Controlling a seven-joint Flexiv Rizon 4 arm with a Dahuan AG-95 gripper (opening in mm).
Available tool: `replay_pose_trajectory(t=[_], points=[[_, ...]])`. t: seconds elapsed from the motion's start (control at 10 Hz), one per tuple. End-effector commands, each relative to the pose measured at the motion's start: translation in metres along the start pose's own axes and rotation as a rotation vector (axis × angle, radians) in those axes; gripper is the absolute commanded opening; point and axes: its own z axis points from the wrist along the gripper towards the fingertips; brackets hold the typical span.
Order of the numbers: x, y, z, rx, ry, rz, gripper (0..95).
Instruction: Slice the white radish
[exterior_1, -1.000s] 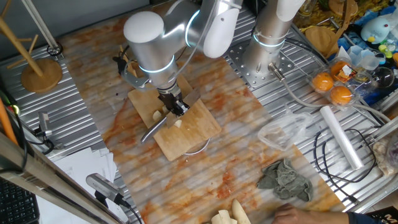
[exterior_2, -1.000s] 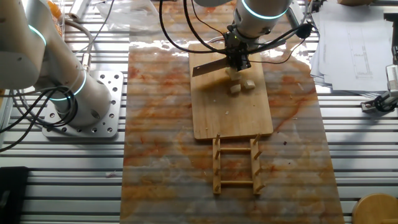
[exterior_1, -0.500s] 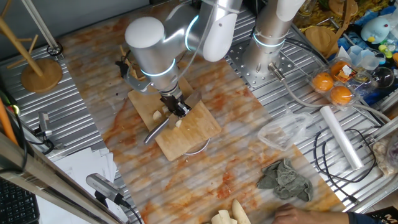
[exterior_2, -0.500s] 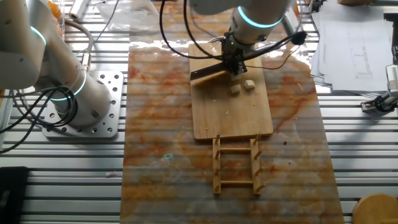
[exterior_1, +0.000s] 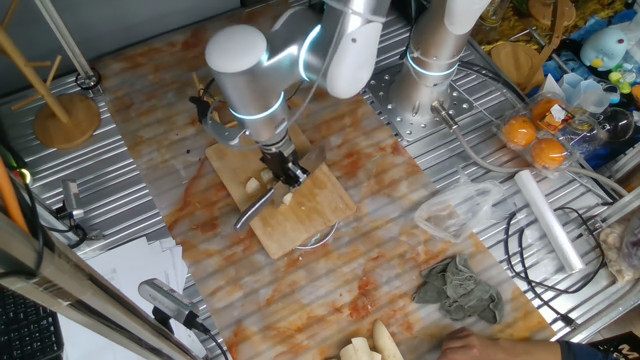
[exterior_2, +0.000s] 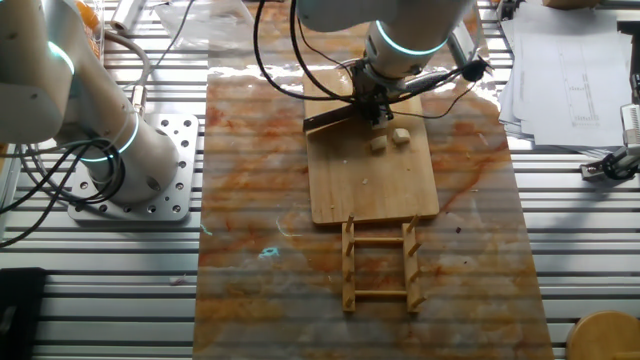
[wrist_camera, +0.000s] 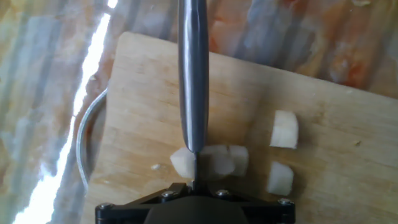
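Hand view: steel knife handle (wrist_camera: 193, 81) runs down frame centre, blade's handle end over a cut cream-white radish stick (wrist_camera: 210, 160) lying on the pale wooden cutting board (wrist_camera: 143, 112), w/ 2 separate cream-white radish chunks (wrist_camera: 284, 129) just beside it. Black two-finger gripper (exterior_1: 287, 172) grips the knife, jaws clamped on its blade.

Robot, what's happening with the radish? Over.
Gripper shut on knife. Blade on white radish, two chunks already cut off. Nothing in the way.
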Motion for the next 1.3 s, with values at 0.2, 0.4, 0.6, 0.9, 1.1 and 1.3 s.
replay_pose_trajectory(t=[0.2, 0.4, 0.6, 0.9, 1.1, 1.3], points=[[0.008, -0.005, -0.034, 0.053, 0.026, -0.010, 0.0], [0.008, -0.013, -0.036, 0.052, 0.020, -0.017, 0.0], [0.007, -0.018, -0.034, 0.053, 0.015, -0.019, 0.0], [0.006, -0.023, -0.034, 0.055, 0.015, -0.027, 0.0], [0.006, -0.022, -0.034, 0.052, 0.013, -0.027, 0.0], [0.004, -0.022, -0.035, 0.051, 0.012, -0.011, 0.0]])
